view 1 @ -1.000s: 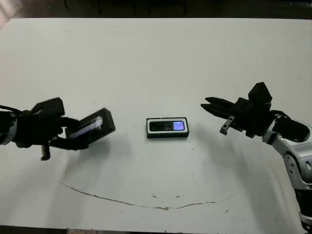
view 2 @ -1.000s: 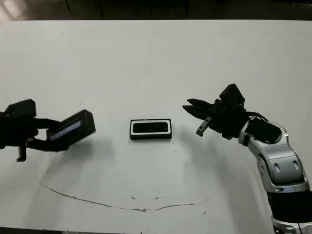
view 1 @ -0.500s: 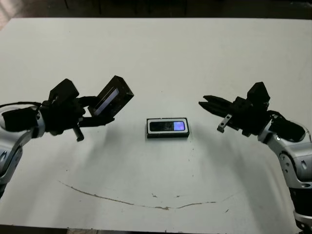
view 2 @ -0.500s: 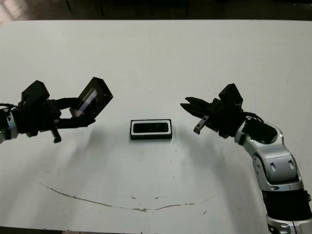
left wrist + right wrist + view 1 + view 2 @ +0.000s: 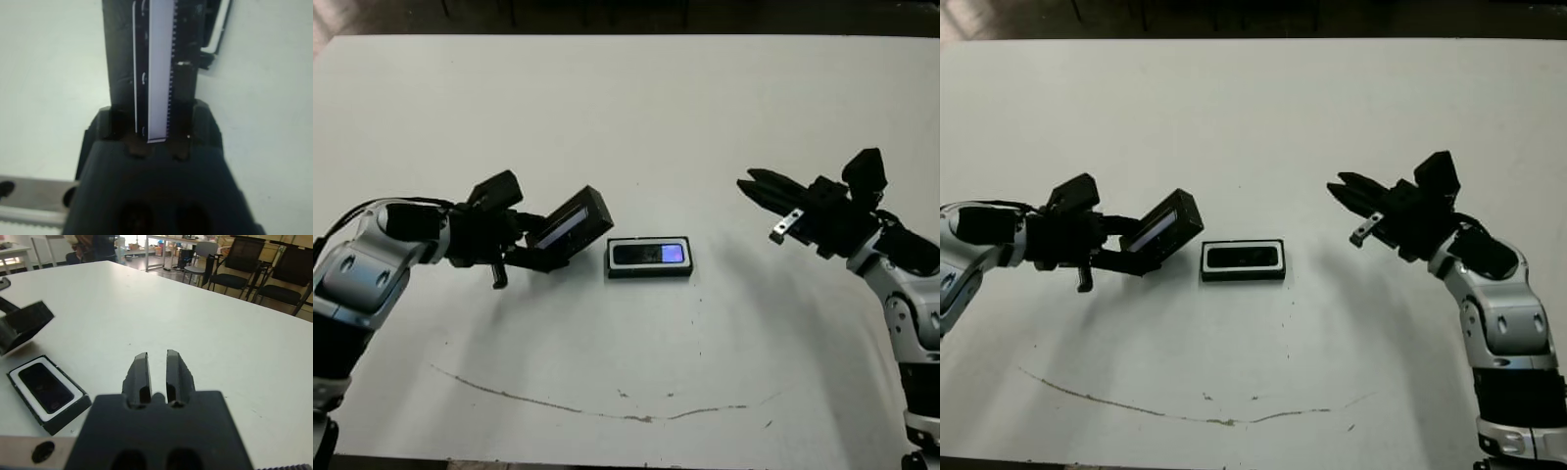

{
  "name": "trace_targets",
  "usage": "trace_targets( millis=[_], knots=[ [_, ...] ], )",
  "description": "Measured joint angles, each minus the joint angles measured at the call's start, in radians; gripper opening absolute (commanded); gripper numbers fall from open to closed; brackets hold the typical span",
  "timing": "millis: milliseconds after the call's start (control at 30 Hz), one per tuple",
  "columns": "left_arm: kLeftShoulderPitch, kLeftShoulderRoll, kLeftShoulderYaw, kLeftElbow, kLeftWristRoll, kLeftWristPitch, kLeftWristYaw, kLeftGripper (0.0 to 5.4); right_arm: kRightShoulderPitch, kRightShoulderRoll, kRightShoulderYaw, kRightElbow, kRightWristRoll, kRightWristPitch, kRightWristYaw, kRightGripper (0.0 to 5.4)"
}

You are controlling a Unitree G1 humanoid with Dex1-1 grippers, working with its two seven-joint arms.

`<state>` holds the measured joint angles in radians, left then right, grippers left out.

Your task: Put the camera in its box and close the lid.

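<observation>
Resting face up in the box (image 5: 649, 258) near the middle of the table (image 5: 636, 117), the camera (image 5: 651, 254) shows its dark screen with a blue-violet patch toward the robot's right. White lining frames it on all sides, so placement appears complete and only the closing step remains.

The lid (image 5: 571, 226) is held off the table just to the left of the box, tilted, with its far end nearest the box. The left gripper (image 5: 530, 249) is clamped on the lid's near end; the left wrist view shows its fingers (image 5: 183, 105) pressing on both long sides of the lid.

Handling judgement: the lid looks stiff and light, with a glossy window that is probably slippery and easily scratched. The grip is best kept on the black edges, not the window. The lid must be levelled and squared to the box rim before lowering, since the light box could slide if pushed sideways.

The right gripper (image 5: 754, 183) hovers well to the right of the box, empty, its fingers (image 5: 140, 373) nearly together.
</observation>
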<state>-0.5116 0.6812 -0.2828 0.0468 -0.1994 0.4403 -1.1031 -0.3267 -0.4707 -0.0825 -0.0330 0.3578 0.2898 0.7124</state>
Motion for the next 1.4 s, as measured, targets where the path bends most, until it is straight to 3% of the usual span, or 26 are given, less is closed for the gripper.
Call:
trace_targets(
  millis=[267, 1400],
  knots=[
    [-0.086, -0.031, -0.028, 0.132, 0.016, -0.052, -0.104, 1.13, -0.024, 0.0, -0.005, 0.079, 0.018, -0.009, 0.031, 0.0],
    [-0.174, -0.148, -0.08, 0.206, 0.012, -0.007, -0.2, 1.13, -0.013, -0.001, 0.001, 0.05, -0.013, -0.017, 0.012, 0.0]
  ],
)
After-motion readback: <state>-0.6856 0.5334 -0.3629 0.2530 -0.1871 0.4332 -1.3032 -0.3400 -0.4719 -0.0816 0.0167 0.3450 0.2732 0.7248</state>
